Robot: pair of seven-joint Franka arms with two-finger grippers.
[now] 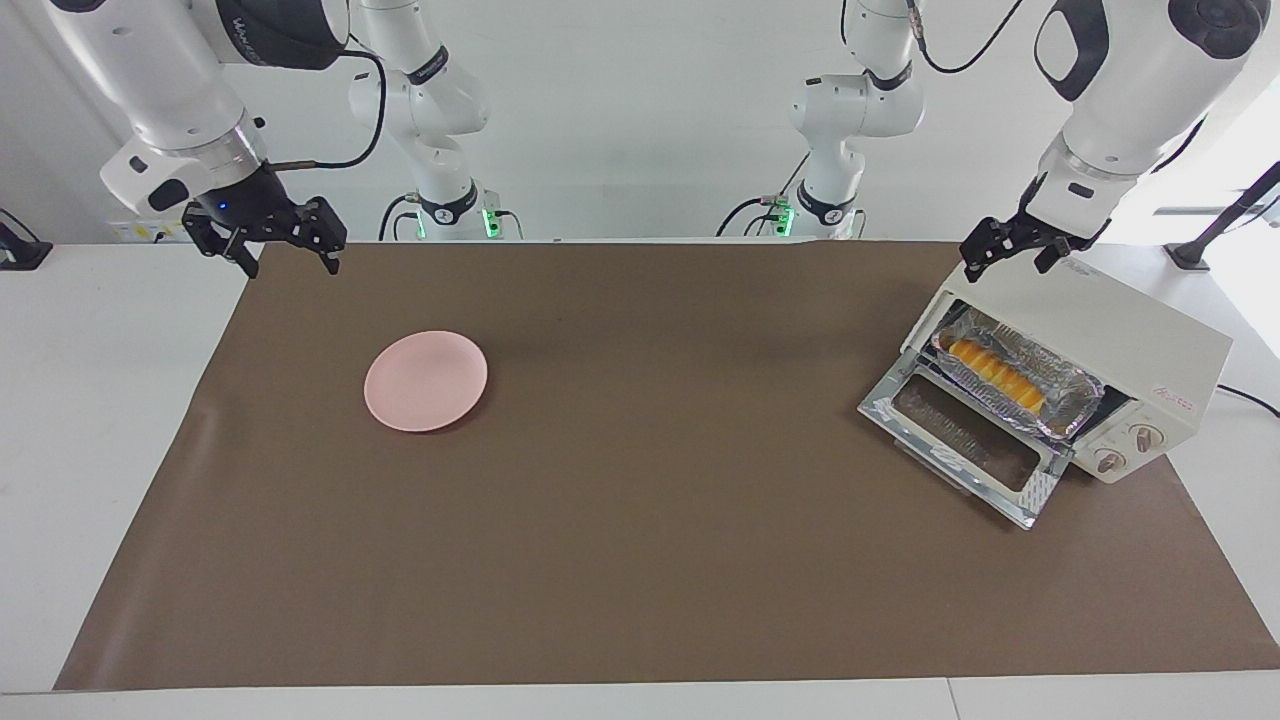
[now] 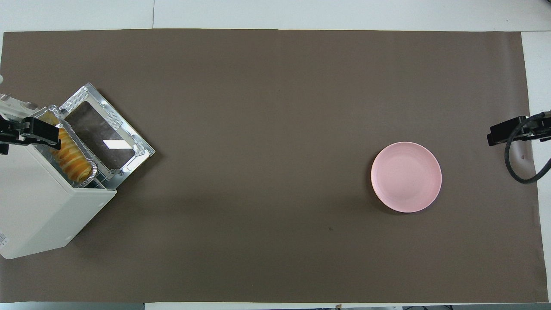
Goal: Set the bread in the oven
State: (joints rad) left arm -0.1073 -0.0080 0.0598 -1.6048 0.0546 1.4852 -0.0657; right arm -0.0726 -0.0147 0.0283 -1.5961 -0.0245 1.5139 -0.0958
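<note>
Left gripper (image 1: 1012, 252) hangs over the top edge of the toaster oven (image 1: 1130, 330), its two fingers spread and holding nothing. My right gripper (image 1: 290, 245) waits in the air over the right arm's end of the table, fingers parted and empty too, well apart from the pink plate (image 1: 426, 381).

As I read it, the bread (image 1: 995, 374) is already where it belongs: the ridged yellow-orange loaf lies in a crinkled foil tray (image 1: 1060, 408), and the tray rests on the rack in the oven's mouth, sticking out a little over the lowered glass door (image 1: 955, 433). From overhead, the tray's outer rim overlaps the door's hinge edge.

So the step I'd judge left is seating the tray fully and lifting the door. I'd push on the tray's rim, not the bread; thin foil buckles easily, so a slow, square nudge along the rack suits it. The door is rigid metal framing dark glass, and I'd lift it from under its outer edge. The oven's cream shell is smooth and boxy, with two knobs (image 1: 1128, 449) on the front.
</note>
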